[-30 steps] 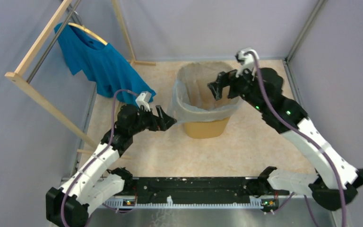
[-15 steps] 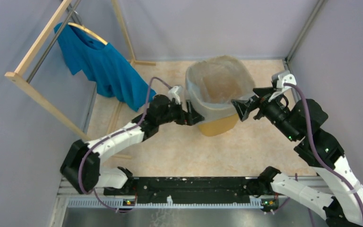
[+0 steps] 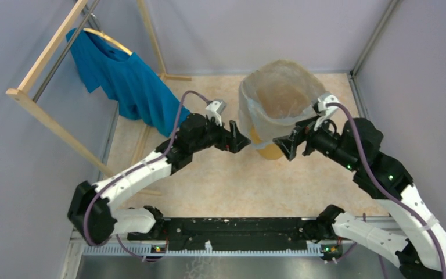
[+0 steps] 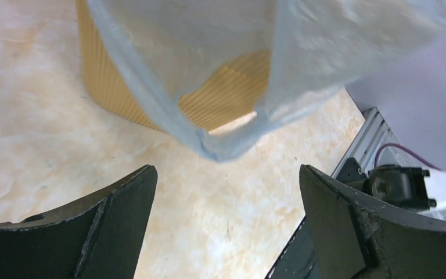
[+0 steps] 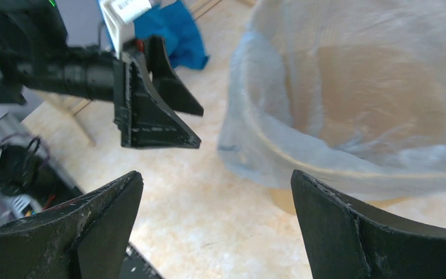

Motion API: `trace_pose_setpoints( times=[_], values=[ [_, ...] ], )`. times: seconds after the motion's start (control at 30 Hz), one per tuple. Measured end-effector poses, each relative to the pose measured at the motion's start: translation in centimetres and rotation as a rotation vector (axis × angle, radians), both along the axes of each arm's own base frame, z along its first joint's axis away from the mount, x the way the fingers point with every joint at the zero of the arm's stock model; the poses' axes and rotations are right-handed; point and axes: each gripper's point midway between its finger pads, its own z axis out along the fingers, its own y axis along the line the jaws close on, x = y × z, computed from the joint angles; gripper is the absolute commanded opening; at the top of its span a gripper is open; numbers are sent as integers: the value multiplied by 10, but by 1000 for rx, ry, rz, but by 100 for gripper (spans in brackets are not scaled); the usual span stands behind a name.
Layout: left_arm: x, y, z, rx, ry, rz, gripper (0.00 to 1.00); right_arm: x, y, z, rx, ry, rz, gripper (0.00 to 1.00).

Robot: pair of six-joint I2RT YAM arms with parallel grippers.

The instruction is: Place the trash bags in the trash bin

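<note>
Thin translucent grey-blue film bag (image 3: 247, 113) lines my yellow-orange mesh plastic bin (image 3: 265, 153), hem draped outside. Left gripper (image 3: 239, 141) and right gripper (image 3: 283, 146) gape empty beside it; I'd next tug the hem down.

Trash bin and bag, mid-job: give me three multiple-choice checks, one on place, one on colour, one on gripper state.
1. Where is the trash bag?
A. lining the trash bin, folded over its rim
B. lying loose, away from the bin
C. held up in the air, clear of the bin

2. What colour is the T-shirt?
A. red
B. blue
C. white

3. How do the left gripper and the right gripper stand?
A. both shut
B. left shut on the bag, right open
C. both open

Answers:
1 A: the film sits inside the bin and hangs over its rim.
2 B: it is solid bright blue.
3 C: each wrist view shows its fingers spread wide with nothing between them.
</note>
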Motion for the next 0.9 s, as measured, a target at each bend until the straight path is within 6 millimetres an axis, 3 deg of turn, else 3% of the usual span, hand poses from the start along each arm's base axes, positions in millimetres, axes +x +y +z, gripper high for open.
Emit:
trace_pose_setpoints(
  times=[0.1, 0.27, 0.4, 0.47, 0.57, 0.67, 0.77, 0.9],
  values=[
    [-23, 29, 19, 14, -61, 11, 99, -3, 28, -17, -2, 62, 124, 99],
    [-48, 80, 68, 13, -221, 99, 99, -1, 88, -47, -23, 186, 310, 99],
    [-58, 131, 102, 31, -349, 247, 99, 5, 144, -87, -95, 292, 389, 99],
    [-61, 155, 117, 30, -410, 331, 99, 11, 162, -115, -136, 348, 388, 99],
    [-68, 191, 136, 15, -493, 455, 99, 26, 179, -162, -226, 440, 359, 99],
    [-72, 212, 143, 17, -539, 527, 99, 45, 186, -212, -339, 499, 285, 99],
    [-67, 218, 132, 66, -542, 559, 99, 61, 178, -258, -488, 525, 175, 99],
    [-60, 215, 113, 142, -517, 545, 99, 89, 160, -289, -661, 498, 15, 99]
  ],
)
